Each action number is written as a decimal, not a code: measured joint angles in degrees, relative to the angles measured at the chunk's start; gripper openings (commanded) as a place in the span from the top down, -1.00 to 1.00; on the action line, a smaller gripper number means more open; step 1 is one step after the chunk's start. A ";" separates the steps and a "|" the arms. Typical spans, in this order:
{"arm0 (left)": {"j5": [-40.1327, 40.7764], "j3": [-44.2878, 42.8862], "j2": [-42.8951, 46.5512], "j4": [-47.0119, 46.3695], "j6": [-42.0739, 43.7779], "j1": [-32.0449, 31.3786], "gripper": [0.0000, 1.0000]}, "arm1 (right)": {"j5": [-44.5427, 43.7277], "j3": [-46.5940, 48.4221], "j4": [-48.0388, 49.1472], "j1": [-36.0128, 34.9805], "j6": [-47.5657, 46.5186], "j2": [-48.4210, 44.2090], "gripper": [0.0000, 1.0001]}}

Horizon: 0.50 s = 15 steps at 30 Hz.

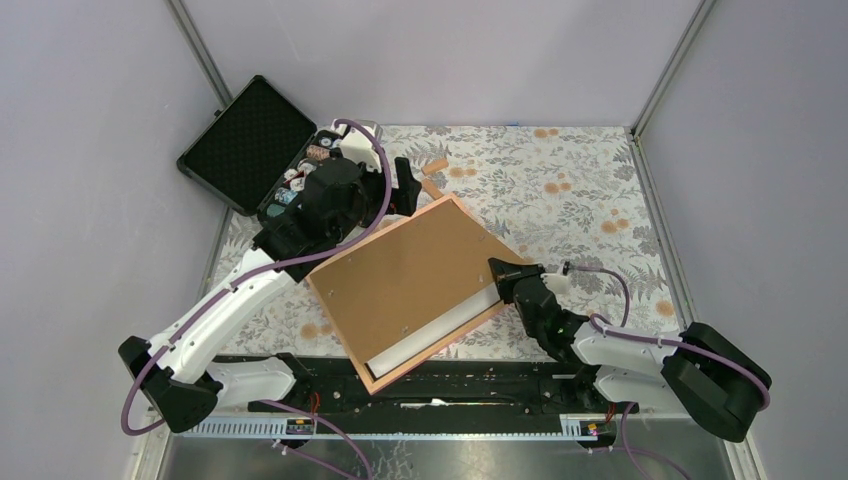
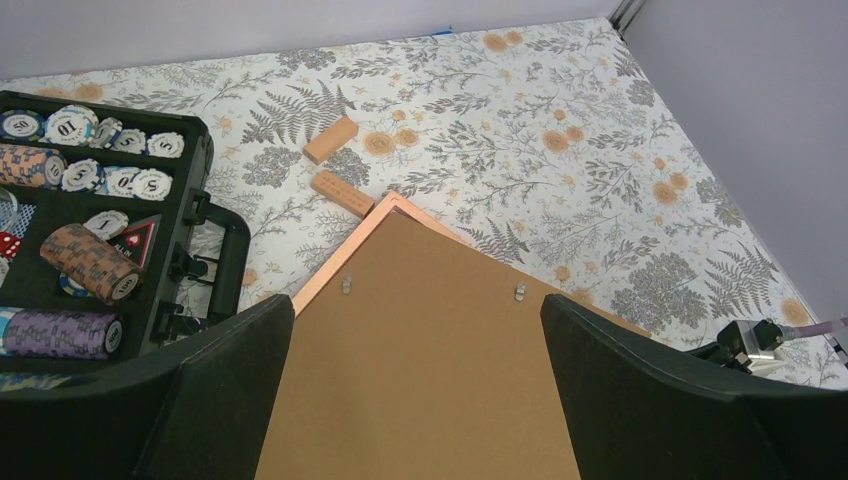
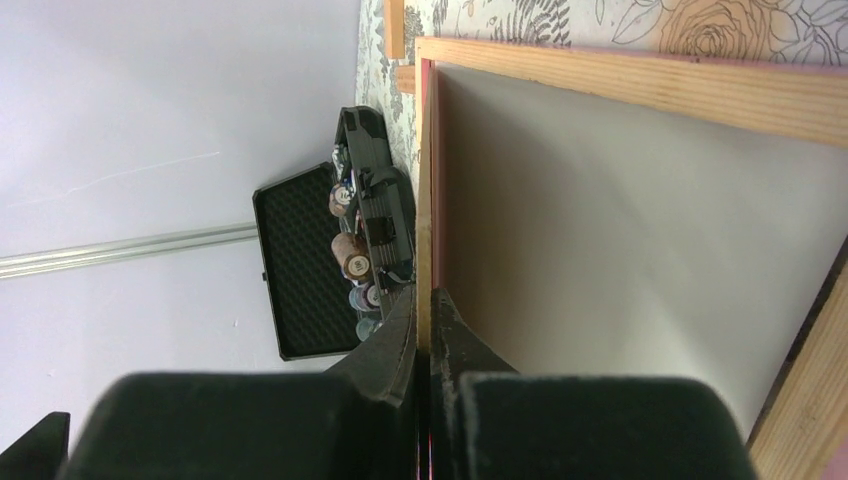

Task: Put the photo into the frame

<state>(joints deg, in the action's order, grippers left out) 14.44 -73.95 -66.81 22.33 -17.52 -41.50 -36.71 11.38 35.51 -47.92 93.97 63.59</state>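
- Photo (image 1: 440,330) shows only its plain white back, as a strip along the near-right side of the frame (image 3: 650,85). Its printed face is out of sight.
- The frame lies diagonally in the middle of the floral tablecloth (image 2: 560,120), one corner pointing away from the arms.
- A brown board (image 1: 410,280) is held tilted up over the frame and covers the rest of the opening.
- The right gripper (image 1: 505,278) is at the frame's right-hand edge, its fingers pinched together on the edge of the thin brown board.
- The left gripper (image 2: 415,330) hangs above the brown board near the far corner, its fingers spread wide with nothing between them.
- Two small wooden blocks (image 2: 331,139) lie just beyond that far corner, the nearer one almost at the rail.
- A black case (image 1: 245,140) stands open at the far left, with poker chips (image 2: 90,260) in its tray.
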 measured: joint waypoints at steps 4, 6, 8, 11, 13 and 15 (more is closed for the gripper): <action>-0.24 0.42 0.00 0.02 -0.02 0.00 -0.97 | -0.20 -0.74 -0.04 -0.70 0.46 -0.07 1.00; -0.31 0.48 0.00 0.00 -0.02 0.00 -0.97 | -0.33 -1.38 -0.02 -0.79 0.85 -0.28 1.00; -0.31 0.48 0.00 0.00 0.00 0.00 -0.97 | -0.44 -1.84 -0.11 -0.83 1.03 -0.74 1.00; -0.37 0.48 0.00 -0.02 -0.02 0.00 -0.97 | -0.87 -2.10 -0.09 -0.85 1.07 -1.27 1.00; -0.48 0.48 0.00 -0.02 -0.02 0.00 -0.97 | -1.11 -2.14 -0.11 -0.85 1.07 -1.29 1.00; -0.52 0.48 0.00 -0.02 -0.02 0.00 -0.97 | -1.46 -2.14 0.04 -0.85 0.96 -1.16 1.00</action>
<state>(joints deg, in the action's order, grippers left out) 13.91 -73.47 -66.81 22.31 -17.54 -41.50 -38.17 9.23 35.55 -48.77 94.94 62.43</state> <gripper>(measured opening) 0.987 0.033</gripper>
